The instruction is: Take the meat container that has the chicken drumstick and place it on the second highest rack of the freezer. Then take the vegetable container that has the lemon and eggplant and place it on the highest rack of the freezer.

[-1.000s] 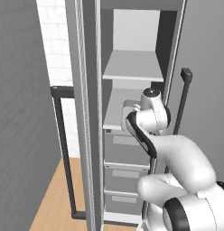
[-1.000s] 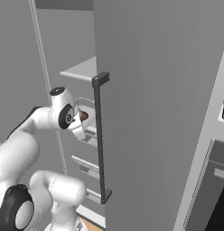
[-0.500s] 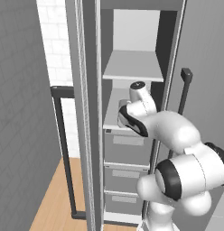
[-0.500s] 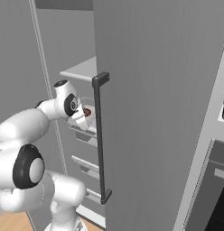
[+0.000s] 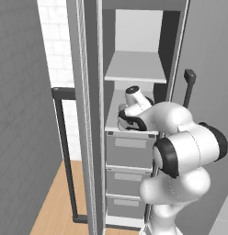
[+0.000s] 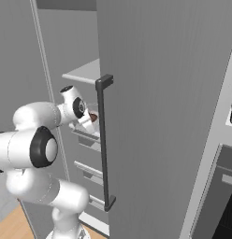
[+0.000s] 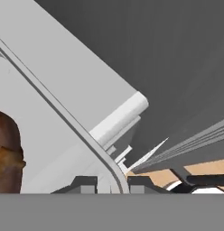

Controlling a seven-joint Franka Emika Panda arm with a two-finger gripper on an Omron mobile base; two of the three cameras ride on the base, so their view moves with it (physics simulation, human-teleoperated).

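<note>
Open freezer (image 5: 134, 46), lower white shelf (image 5: 111, 120) — gripper (image 7: 111, 182) clamped on meat container (image 7: 64, 122) rim, chicken drumstick (image 7: 7, 149) inside

arm (image 5: 180, 137): glossy white rounded links | joints: dark bands | fingers (image 7: 84, 184): small, dark

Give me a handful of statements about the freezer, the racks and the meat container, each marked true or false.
1. The freezer stands open. True.
2. The highest rack carries the vegetable container. False: that shelf is bare.
3. The gripper has its jaws shut on the rim of the meat container. True.
4. The chicken drumstick lies inside the container. True.
5. The arm reaches in at the bottom drawer. False: it reaches in at the second highest rack, above the drawers.
</note>
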